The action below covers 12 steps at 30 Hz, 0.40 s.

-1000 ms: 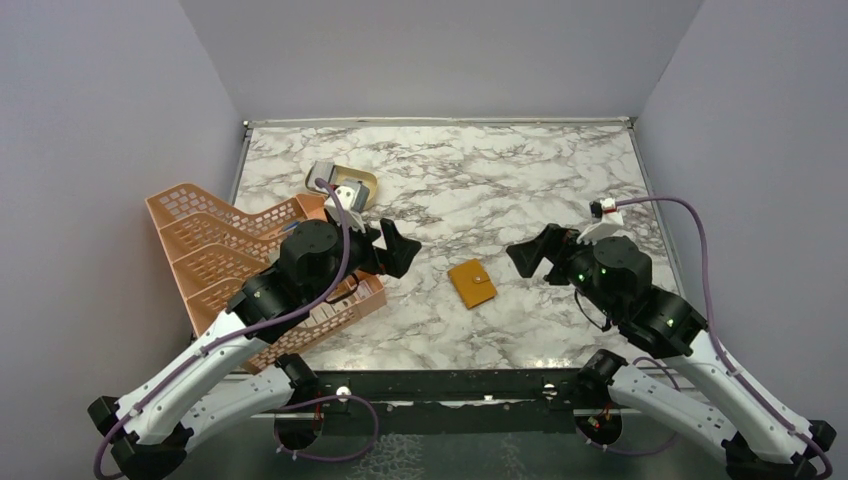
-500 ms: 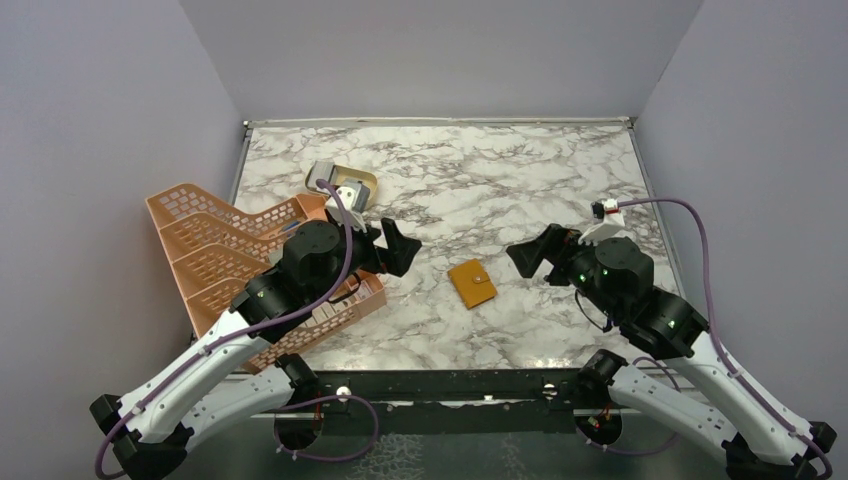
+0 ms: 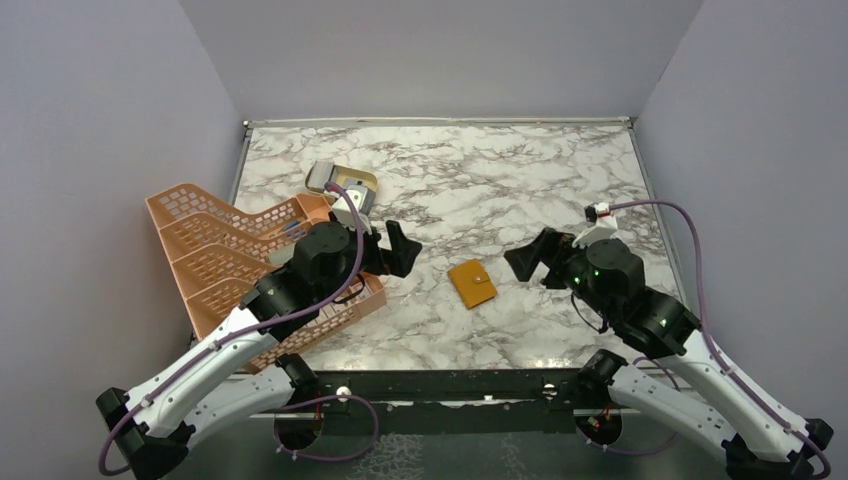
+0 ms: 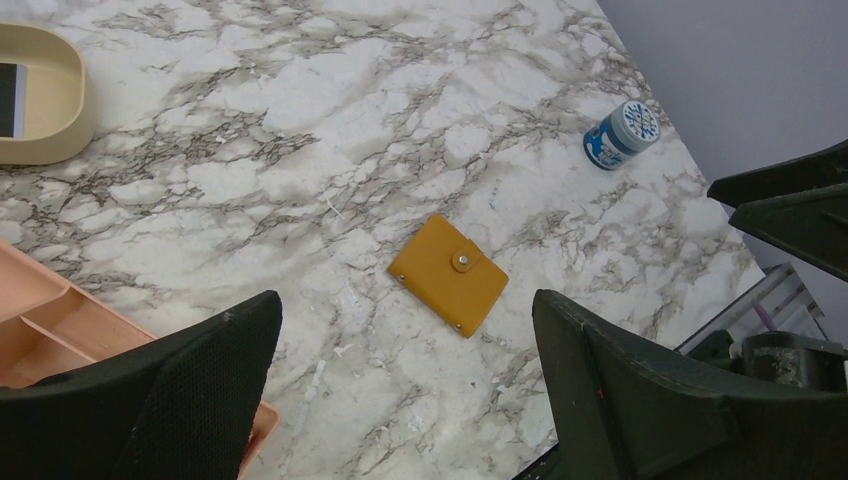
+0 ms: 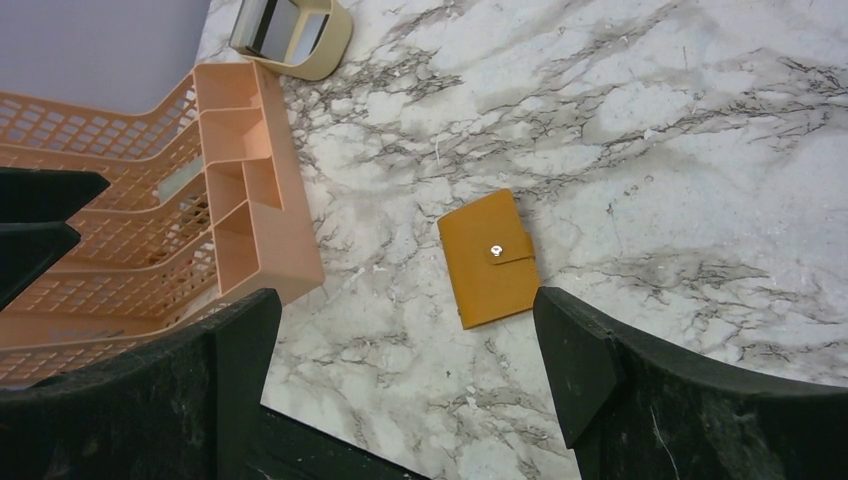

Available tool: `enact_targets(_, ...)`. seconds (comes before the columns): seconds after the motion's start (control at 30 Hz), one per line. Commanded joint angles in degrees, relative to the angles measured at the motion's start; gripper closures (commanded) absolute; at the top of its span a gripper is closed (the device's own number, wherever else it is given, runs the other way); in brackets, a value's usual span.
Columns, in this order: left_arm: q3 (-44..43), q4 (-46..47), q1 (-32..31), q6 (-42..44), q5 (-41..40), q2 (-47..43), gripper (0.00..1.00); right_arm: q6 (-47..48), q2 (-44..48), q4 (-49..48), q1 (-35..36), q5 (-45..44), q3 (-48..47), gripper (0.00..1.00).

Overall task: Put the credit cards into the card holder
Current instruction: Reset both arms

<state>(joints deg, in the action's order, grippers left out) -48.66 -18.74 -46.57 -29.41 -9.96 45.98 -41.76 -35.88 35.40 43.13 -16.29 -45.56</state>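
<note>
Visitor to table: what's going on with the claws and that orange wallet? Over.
Both open, empty: left claw, right claw. Card holder shut, flat between them, untouched. Cards sit in tan dish. Peach rack beside left arm, path clear.

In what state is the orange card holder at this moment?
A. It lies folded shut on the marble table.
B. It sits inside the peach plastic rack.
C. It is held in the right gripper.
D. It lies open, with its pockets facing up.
A: the card holder lies flat on the bare marble table, folded shut, with only its orange outside showing and nothing touching it.
</note>
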Motion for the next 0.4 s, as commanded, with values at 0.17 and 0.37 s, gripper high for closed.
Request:
enact_targets(0.17,-3.4,1.7,0.1,1.5,-1.6,-1.2,0.01,2.7,-1.2,0.8,0.3,-0.4,-7.2,0.00)
enact_targets(0.37,-5.1,1.7,0.1,1.8,-1.1,-1.3,0.01,2.4,-1.0,1.4,0.3,-2.3,-8.4,0.00)
